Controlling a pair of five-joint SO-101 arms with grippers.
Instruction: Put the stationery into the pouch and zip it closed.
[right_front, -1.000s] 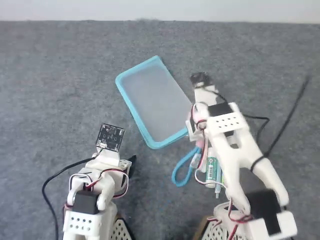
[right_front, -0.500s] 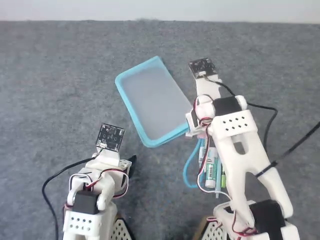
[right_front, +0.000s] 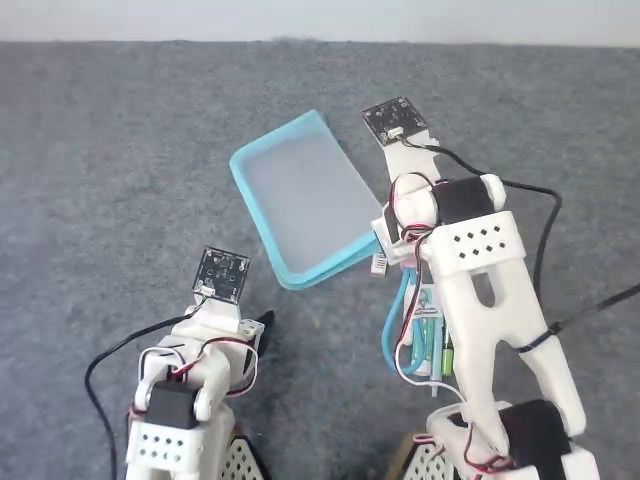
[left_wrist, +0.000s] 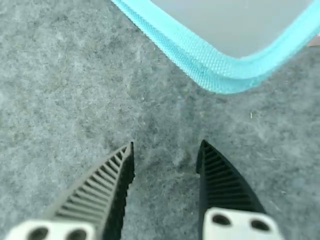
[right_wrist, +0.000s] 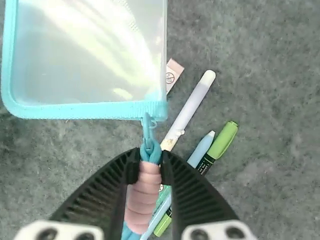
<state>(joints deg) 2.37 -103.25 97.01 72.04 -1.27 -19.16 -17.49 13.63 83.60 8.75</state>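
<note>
Grey felt table (right_front: 120, 150): right claw (right_wrist: 149, 155) clamps the zipper pull (right_wrist: 142, 190) of the pouch (right_wrist: 85, 55), left claw (left_wrist: 167, 147) stands apart; tugging may drag the unanchored pouch.

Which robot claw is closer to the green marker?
Right. The right gripper, shut on the strap, is beside the green marker; the left gripper, open, is farther off by the pouch corner.

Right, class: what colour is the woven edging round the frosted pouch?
Turquoise: the woven edging shows best in the left wrist view.
</note>
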